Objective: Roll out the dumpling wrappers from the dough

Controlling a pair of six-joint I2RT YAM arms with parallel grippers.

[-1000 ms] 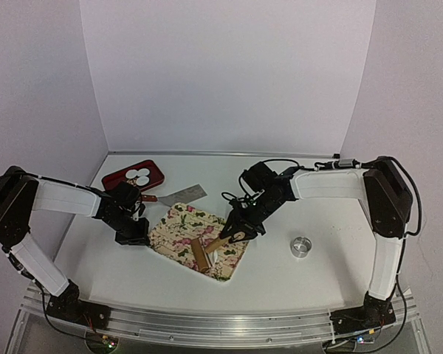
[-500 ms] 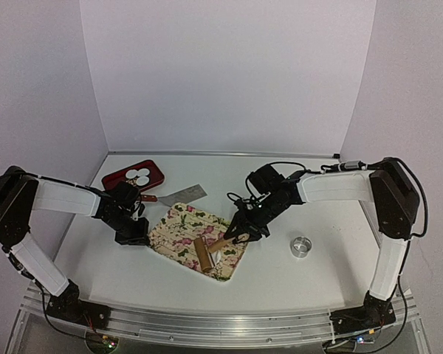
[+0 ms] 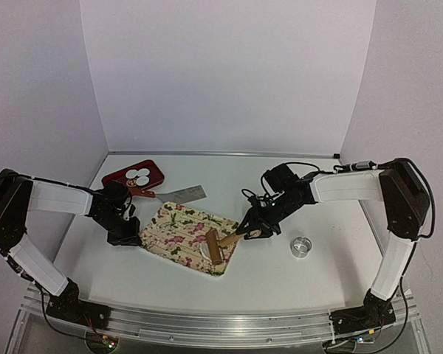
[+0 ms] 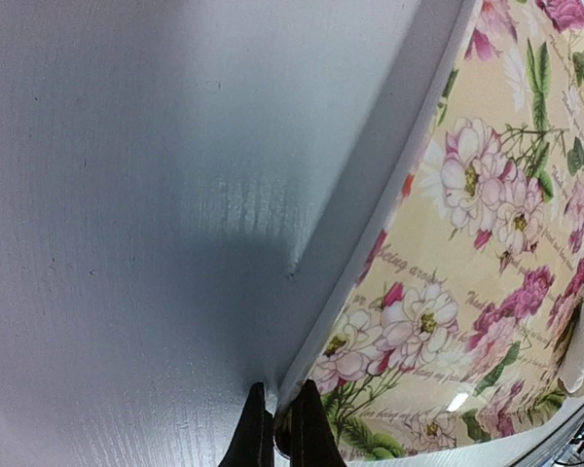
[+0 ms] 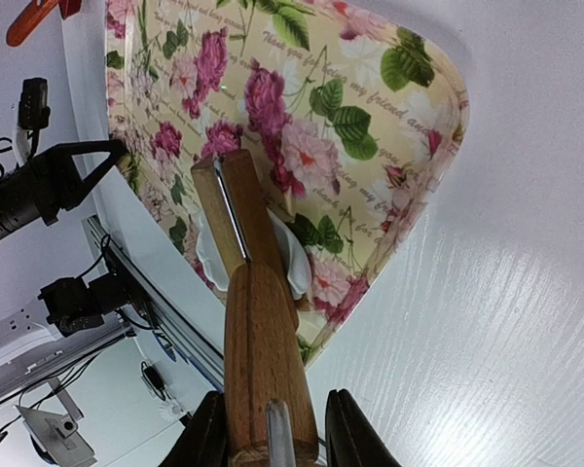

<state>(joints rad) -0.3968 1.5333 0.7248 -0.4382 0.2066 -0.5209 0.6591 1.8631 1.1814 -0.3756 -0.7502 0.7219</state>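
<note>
Pinching the left edge of the floral mat (image 3: 179,227), the left gripper (image 4: 282,418) is closed on it. The dough (image 5: 297,268) lies flattened under the rolling pin (image 5: 263,331) at the mat's near-right corner. The pin's handle, pointing right and slightly away, is clamped in the right gripper (image 5: 273,433).

Right wrist view: dough (image 5: 294,255) mostly hidden under the roller (image 5: 258,321), with only white fringes showing on either side, so its outline is unreadable. The handle's butt and the right hand (image 5: 271,433) clamped on it run off the bottom edge. Left wrist view: left hand (image 4: 277,433) cut by the bottom edge, two dark tips pinched at the floral mat (image 4: 467,243) corner, the mat running off right and top. Top view: dumpling wrappers (image 3: 138,175) in the red tray (image 3: 118,179) too small to count with certainty.
</note>
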